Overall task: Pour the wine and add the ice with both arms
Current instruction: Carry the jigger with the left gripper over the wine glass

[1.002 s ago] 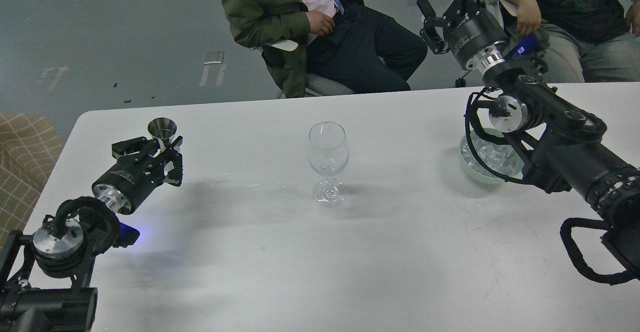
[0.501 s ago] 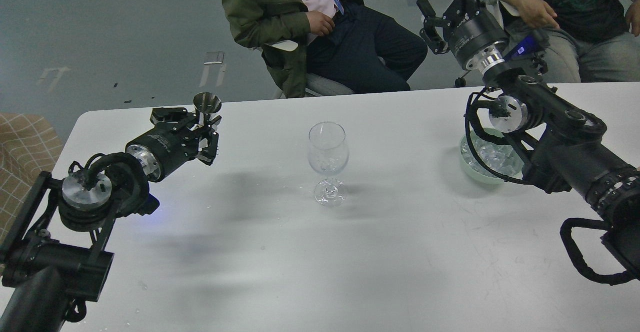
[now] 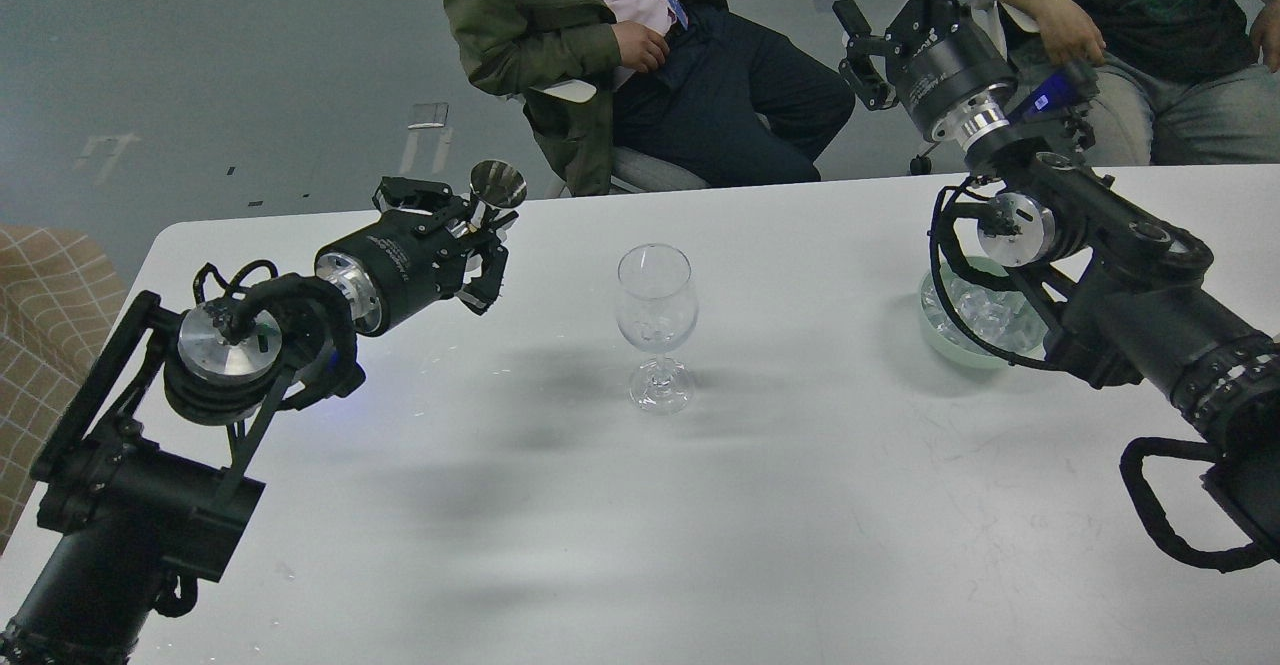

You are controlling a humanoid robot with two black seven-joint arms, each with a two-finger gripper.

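Our left end effector (image 3: 478, 235) grips a small metal cup (image 3: 497, 185) left of the wine glass (image 3: 655, 323). Our right end effector (image 3: 880, 35) hangs spread and empty beyond the ice (image 3: 975, 310) bowl (image 3: 935, 340), right of the glass on the counter (image 3: 700, 505).

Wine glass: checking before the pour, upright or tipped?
Upright: the wine glass stands on its foot on the table.

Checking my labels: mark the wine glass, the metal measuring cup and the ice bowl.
wine glass (image 3: 655, 310): head view, on the bowl of the glass.
metal measuring cup (image 3: 497, 184): head view, on its flared mouth.
ice bowl (image 3: 935, 337): head view, on its pale green outer wall.
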